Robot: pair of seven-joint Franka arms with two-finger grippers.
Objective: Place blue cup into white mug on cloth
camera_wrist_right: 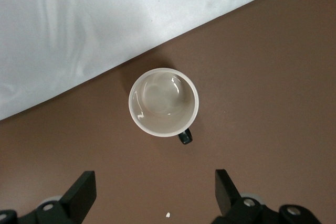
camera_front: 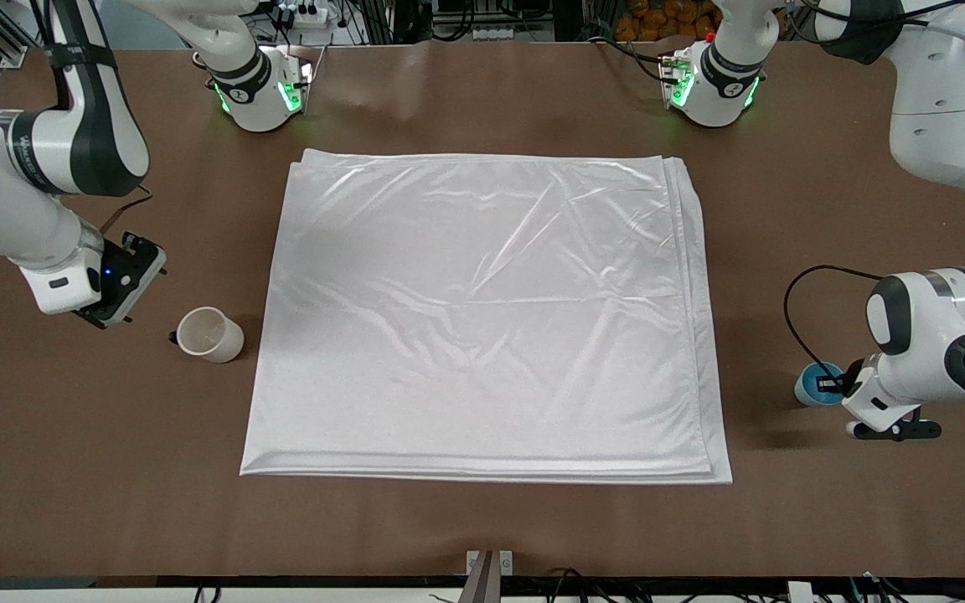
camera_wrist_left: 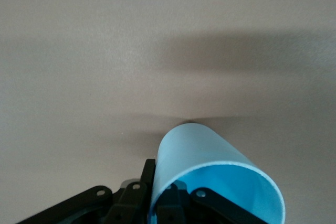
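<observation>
Seen from the front camera, the cloth [camera_front: 487,318] lies mid-table [camera_front: 826,209]; the white mug [camera_front: 210,335] stands off it at nine o'clock, the blue cup [camera_front: 809,387] at three o'clock

I see a plain brown worktop [camera_front: 482,519] without any pattern. The cloth [camera_front: 482,318] is white and shiny, with pale grey shades in its wrinkles. The white mug [camera_front: 210,335] is off-white outside, cream inside, and its small handle is dark. The blue cup [camera_wrist_left: 210,153] is light blue outside and a brighter blue inside. The left hand [camera_wrist_left: 176,203] has black fingers, and the right hand [camera_wrist_right: 155,192] is black too. Both arms are white with dark grey joints, and green lights glow on two other arms at the far side of the table.
</observation>
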